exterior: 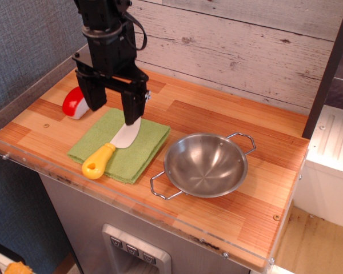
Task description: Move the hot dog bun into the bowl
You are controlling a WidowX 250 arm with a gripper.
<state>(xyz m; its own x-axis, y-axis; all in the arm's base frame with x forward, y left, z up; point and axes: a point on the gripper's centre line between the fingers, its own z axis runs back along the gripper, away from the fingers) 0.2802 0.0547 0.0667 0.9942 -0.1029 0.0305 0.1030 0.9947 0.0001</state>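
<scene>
The robot's hand (113, 105), fingers spread and empty, hangs over a green cloth (121, 145) near the hot dog bun (75, 103) at the tabletop's (228, 123) back left. Closing here would catch only air above the toy knife (110, 146) on the cloth. The bowl (205, 165) sits well apart, right of the cloth.

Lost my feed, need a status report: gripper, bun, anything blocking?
Black gripper open, empty, above green cloth. Red-and-white hot dog bun on counter beside it, ungrasped. Steel two-handled bowl empty. Yellow-handled toy knife on cloth, not blocking.
</scene>
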